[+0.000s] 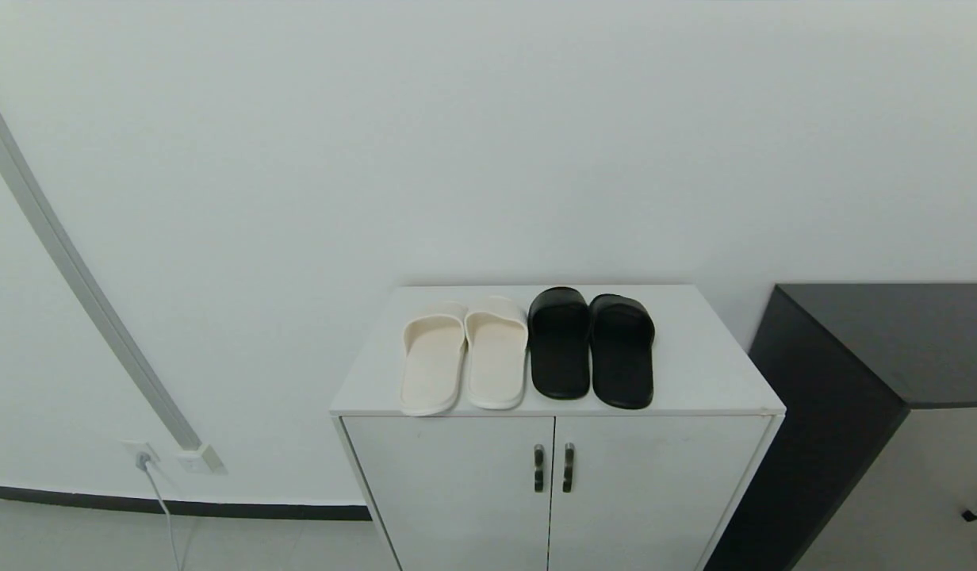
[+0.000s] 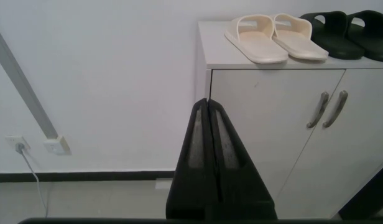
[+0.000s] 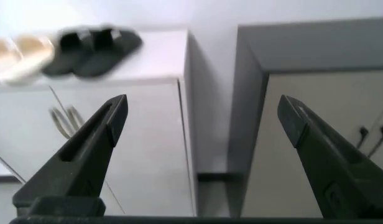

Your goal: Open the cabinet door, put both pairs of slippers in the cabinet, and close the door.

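Both slipper pairs sit on top of the white two-door cabinet (image 1: 699,361); doors (image 1: 457,492) are shut.
Cream rubber slippers (image 1: 434,365) are placed just beside black rubber slippers (image 1: 560,349), toes toward the wall (image 1: 488,159). Left pincer (image 2: 208,106) is pressed together; right pincer (image 3: 203,102) is spread wide.

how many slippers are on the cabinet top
4, in a row on the white cabinet: two cream slippers on the robot's left, two black slippers on the right. None seems hidden.

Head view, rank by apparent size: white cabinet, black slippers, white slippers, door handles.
1. The white cabinet, largest.
2. The black slippers and white slippers: the pairs look too alike to rank.
3. The door handles, smallest.
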Motion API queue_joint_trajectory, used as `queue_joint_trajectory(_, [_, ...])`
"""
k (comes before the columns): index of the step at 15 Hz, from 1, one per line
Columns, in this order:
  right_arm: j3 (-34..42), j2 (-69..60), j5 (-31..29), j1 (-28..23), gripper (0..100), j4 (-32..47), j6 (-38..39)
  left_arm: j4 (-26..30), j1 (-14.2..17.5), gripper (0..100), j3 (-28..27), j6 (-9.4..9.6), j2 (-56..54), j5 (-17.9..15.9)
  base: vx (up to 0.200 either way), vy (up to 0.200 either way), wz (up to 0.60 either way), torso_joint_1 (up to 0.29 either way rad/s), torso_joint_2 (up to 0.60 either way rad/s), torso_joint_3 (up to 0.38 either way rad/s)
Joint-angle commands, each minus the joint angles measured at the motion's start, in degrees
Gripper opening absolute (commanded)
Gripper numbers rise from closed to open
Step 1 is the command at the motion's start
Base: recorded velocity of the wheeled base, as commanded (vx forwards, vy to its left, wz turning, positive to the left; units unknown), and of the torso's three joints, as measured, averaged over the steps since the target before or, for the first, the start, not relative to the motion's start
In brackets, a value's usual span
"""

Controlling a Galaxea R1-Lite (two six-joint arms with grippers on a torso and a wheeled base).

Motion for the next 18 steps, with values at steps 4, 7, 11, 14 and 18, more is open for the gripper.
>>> queue_joint_trajectory(4, [-3.99, 24.11, 9.31, 1.08, 100, 1.24, -3.11, -0.02, -0.06, 0, 0.01, -0.02, 0.07, 0.01, 0.000, 0.000, 0.00, 0.000, 0.00, 0.000])
queue_joint_trajectory(7, [-8.21, 37.12, 9.57, 4.94, 100, -5.88, -2.76, -0.02, -0.06, 0, 0.01, -0.02, 0.07, 0.01, 0.000, 0.000, 0.00, 0.000, 0.00, 0.000])
queue_joint_trajectory(11, [-12.08, 50.83, 5.27, 15.23, 100, -14.14, 0.67, -0.02, -0.06, 0, 0.01, -0.02, 0.07, 0.01, 0.000, 0.000, 0.00, 0.000, 0.00, 0.000])
queue_joint_trajectory(14, [-15.24, 62.69, -8.53, 29.99, 100, -24.16, 6.65, -0.02, 0.02, 0, 0.01, -0.02, 0.07, 0.01, 0.000, 0.000, 0.00, 0.000, 0.00, 0.000])
queue_joint_trajectory(18, [-26.76, 77.19, -17.59, 38.08, 100, -28.03, 9.55, -0.02, -0.06, 0, 0.01, -0.02, 0.07, 0.01, 0.000, 0.000, 0.00, 0.000, 0.00, 0.000])
